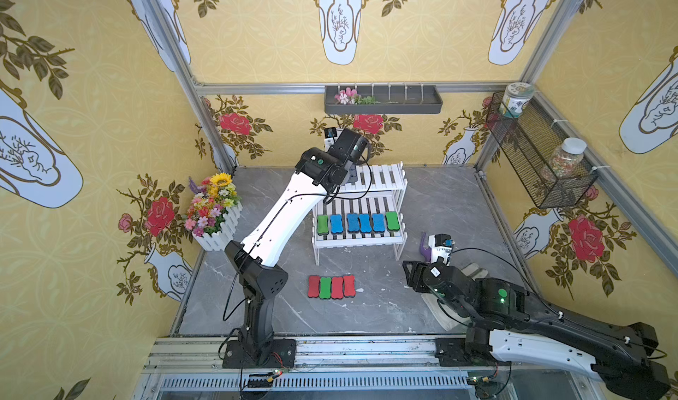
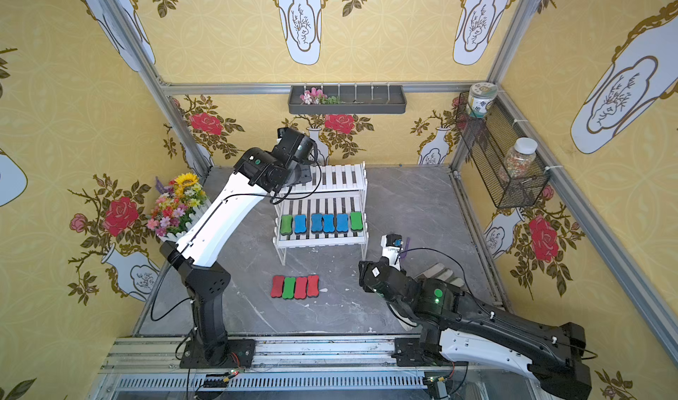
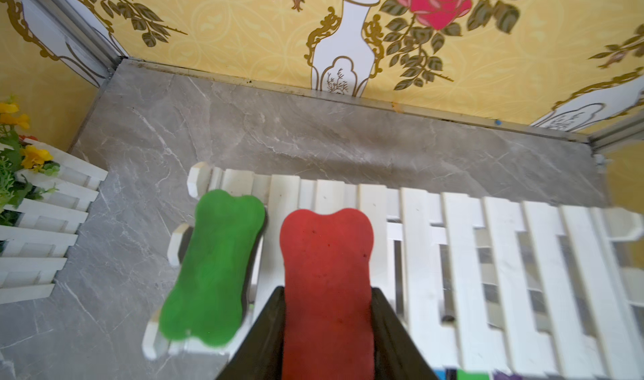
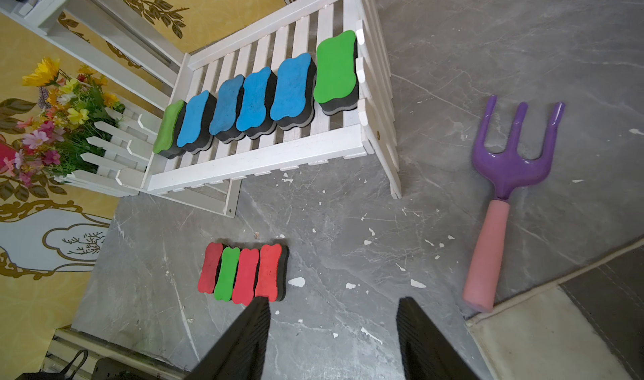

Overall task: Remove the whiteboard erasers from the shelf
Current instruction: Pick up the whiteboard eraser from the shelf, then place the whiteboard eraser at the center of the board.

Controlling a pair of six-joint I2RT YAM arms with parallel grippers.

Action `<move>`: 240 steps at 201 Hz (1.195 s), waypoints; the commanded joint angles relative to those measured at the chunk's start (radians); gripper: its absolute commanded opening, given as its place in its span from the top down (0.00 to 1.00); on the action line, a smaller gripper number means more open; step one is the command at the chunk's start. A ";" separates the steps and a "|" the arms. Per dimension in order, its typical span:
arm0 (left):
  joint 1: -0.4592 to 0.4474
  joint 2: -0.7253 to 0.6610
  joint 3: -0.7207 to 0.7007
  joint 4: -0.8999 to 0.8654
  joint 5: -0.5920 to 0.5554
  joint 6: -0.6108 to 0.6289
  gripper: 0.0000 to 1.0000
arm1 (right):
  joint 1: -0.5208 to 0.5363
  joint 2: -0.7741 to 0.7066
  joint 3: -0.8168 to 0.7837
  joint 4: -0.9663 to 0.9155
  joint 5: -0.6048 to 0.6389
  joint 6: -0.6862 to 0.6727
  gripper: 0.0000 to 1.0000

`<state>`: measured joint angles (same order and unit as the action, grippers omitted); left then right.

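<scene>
Grey marble tabletop (image 1: 440, 203) under yellow floral walls: on the upper tier of the white shelf (image 1: 385, 176), the left gripper (image 3: 327, 291) is clamped on a red eraser (image 3: 326, 256), with a green eraser (image 3: 216, 270) just beside it. Six erasers (image 1: 354, 223) line the lower tier; four more erasers (image 1: 336, 287) lie on the table. The right gripper (image 4: 332, 305) hovers, jaws apart.

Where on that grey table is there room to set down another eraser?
Bare: between the row of four erasers and the purple fork; between the shelf and the mesh basket's wall. Crowded: the shelf's lower tier, six erasers.
</scene>
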<state>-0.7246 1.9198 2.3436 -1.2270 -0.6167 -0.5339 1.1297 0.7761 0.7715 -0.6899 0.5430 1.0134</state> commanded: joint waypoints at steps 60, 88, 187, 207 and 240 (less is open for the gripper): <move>-0.416 -0.397 -0.692 0.031 -0.159 -0.491 0.62 | -0.002 -0.066 0.012 -0.074 0.082 0.036 0.37; -0.577 -0.430 -0.898 0.051 -0.167 -0.718 0.62 | -0.004 -0.096 0.033 -0.132 0.117 0.053 0.37; -0.592 -0.185 -1.109 0.504 0.035 -0.635 0.61 | -0.004 -0.181 0.219 -0.314 0.280 0.038 0.37; -0.565 -0.156 -1.132 0.557 0.083 -0.626 0.63 | -0.004 -0.171 0.242 -0.324 0.289 0.035 0.37; -0.495 -0.186 -1.260 0.711 0.213 -0.594 0.63 | -0.002 -0.150 0.247 -0.325 0.288 0.043 0.37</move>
<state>-1.2518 1.7439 1.1370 -0.6411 -0.5152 -1.1702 1.1255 0.6140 1.0145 -1.0031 0.8093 1.0565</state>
